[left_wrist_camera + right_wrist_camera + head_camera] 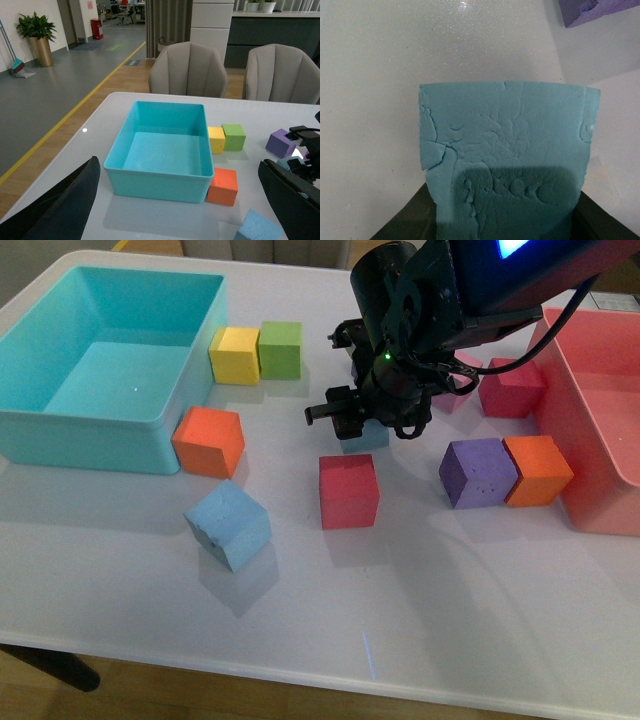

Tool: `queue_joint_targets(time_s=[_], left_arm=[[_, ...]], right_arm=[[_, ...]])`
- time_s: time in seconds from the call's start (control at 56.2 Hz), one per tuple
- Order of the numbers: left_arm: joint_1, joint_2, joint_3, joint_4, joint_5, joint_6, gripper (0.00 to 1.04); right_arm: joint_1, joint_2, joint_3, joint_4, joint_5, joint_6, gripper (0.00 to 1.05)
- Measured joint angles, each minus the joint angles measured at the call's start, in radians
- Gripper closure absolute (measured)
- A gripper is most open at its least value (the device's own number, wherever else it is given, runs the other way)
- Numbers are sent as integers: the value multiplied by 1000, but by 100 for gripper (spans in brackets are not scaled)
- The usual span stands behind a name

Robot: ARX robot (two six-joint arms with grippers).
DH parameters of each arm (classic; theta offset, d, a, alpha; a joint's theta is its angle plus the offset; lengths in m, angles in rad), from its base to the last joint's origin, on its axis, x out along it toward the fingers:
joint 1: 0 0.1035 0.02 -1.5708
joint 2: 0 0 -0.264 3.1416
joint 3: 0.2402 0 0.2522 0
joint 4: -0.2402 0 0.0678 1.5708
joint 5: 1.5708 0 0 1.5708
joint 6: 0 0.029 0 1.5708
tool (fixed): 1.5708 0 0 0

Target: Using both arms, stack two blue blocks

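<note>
Out front the right gripper (365,425) mostly covers a blue block (505,150); wrist cam shows it pinched, I think. Meanwhile the left gripper (178,165) gapes, empty.

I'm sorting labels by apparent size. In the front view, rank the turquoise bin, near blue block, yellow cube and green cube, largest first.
1. turquoise bin, by far.
2. near blue block, though closeness to the camera may explain its lead.
3. yellow cube and green cube: side by side, looking alike, so unranked.
</note>
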State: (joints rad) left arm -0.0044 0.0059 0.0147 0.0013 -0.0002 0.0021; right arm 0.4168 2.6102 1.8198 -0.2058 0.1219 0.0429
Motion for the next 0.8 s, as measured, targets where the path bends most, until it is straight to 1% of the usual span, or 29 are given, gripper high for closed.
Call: queue_joint_targets(time_s=[0.053, 0.071, 0.178, 0.196, 0.231, 0.285, 0.356, 0.587, 0.729, 0.801], left_arm=[[0, 0, 0, 0, 0, 0, 9], [0, 0, 0, 0, 0, 0, 9], [0, 0, 0, 0, 0, 0, 9], [0, 0, 0, 0, 0, 0, 9], [0, 0, 0, 0, 0, 0, 9], [0, 0, 0, 0, 0, 0, 9], [0, 0, 0, 0, 0, 0, 9], [0, 0, 0, 0, 0, 0, 9], [0, 0, 0, 0, 0, 0, 9], [0, 0, 0, 0, 0, 0, 9]], right_arm=[[0, 0, -9, 11, -1, 2, 42], [0, 0, -14, 17, -1, 2, 36], [-1, 0, -33, 40, -2, 6, 23], [-3, 0, -42, 48, -5, 9, 17], [-4, -1, -51, 58, -13, 11, 12], [-6, -8, -71, 77, -20, 18, 7], [-9, -29, -101, 105, -38, 19, 9], [-27, -175, -232, 220, -71, 26, 9], [-46, -304, -348, 312, -89, 26, 9], [-58, -396, -439, 367, -97, 26, 9]])
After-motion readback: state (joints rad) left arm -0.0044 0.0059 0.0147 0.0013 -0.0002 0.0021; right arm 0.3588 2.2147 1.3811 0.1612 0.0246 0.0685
